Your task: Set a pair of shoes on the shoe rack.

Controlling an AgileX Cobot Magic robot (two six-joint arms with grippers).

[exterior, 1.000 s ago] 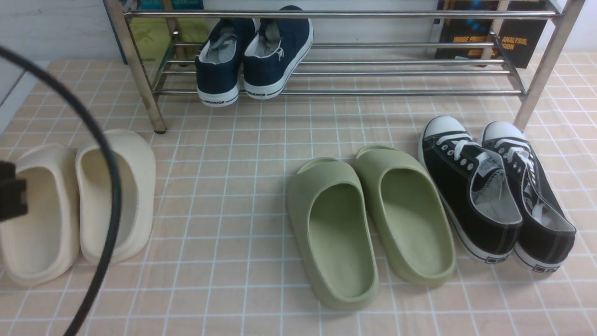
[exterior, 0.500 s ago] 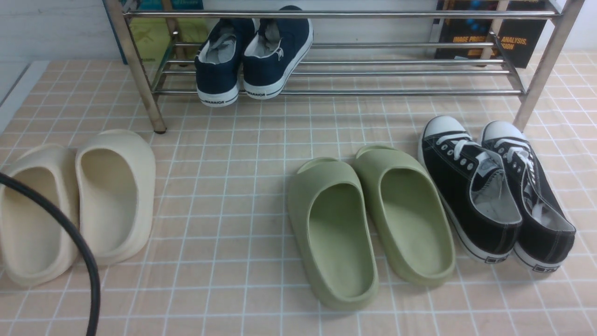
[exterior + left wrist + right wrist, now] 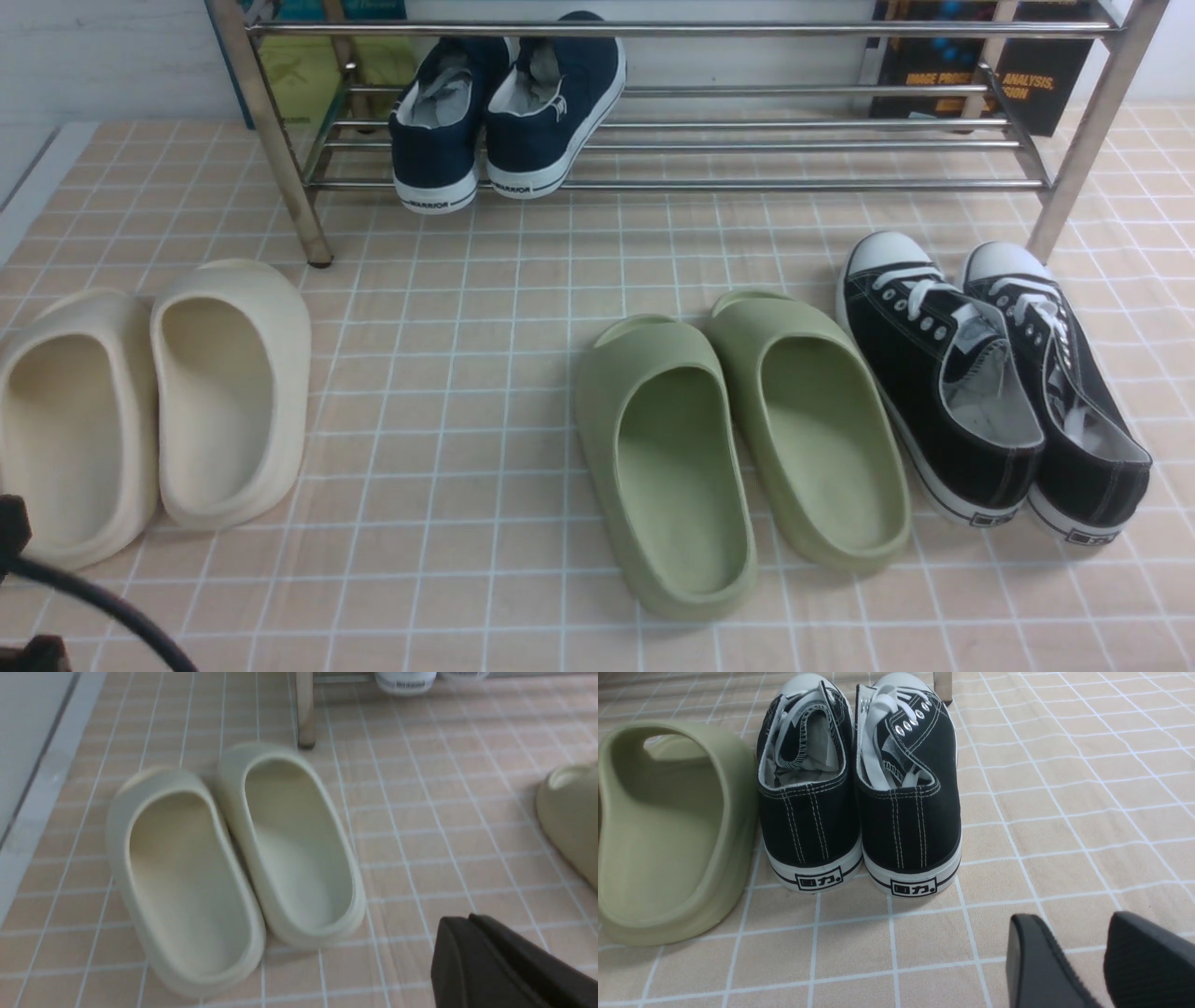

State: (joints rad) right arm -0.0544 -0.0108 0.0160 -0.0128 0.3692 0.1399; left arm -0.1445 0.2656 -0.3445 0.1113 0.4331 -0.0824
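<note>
Both navy shoes [image 3: 509, 117] sat side by side on the lower bars of the shoe rack [image 3: 794, 145], so the task looked finished, with the left claw [image 3: 509, 966] shut and empty, the right claw [image 3: 1092, 961] parted, holding nothing.

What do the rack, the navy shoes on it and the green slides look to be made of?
Shoe rack: polished metal tubing, mirror-bright. Navy shoes: matte woven cloth, probably canvas, over white rubber-like soles. Green slides: one-piece moulded foam or soft plastic, seamless and dull.
</note>
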